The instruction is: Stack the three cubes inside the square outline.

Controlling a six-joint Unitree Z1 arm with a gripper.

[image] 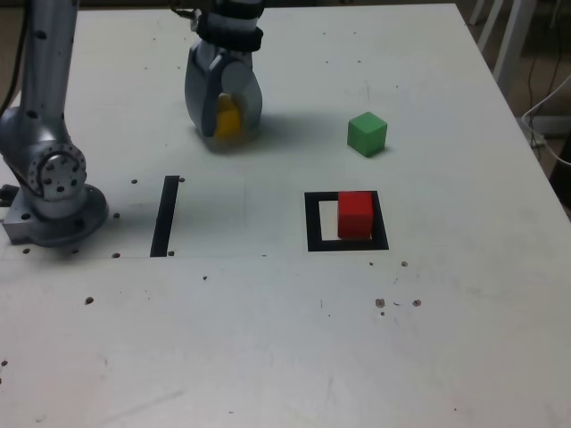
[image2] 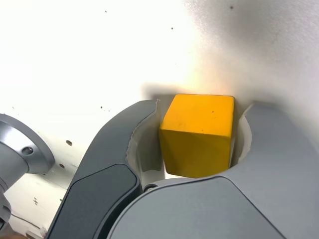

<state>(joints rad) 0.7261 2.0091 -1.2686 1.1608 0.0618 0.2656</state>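
- At the exterior view's left, the robot arm [image: 55, 134] is cut off by the top edge, so the way it joins the pincer is out of sight.
- Next comes a straight black strip [image: 165, 217], narrow and slightly slanted, lying on the tabletop [image: 214, 348].
- Farther right and toward the far side, the pincer [image: 225, 105] hides much of the yellow cube [image: 229, 122]; only a patch shows between the grey fingers. The wrist view gives more: an orange-yellow block, bright on one face and darker on another, with a few tiny dark specks. Its lower part there is partly covered by the pincer.
- The fingers stand close on both sides of that cube; whether they are clamped on it, I cannot tell.
- Right of that is the square outline [image: 314, 242], black with a white interior. The red cube [image: 355, 215] sits in its right part, bright on top and darker in front, hiding some of the frame; white shows at its left.
- Farthest right of the cubes, the green cube [image: 367, 135] rests beyond the outline, plain and matte, one corner turned toward the camera.
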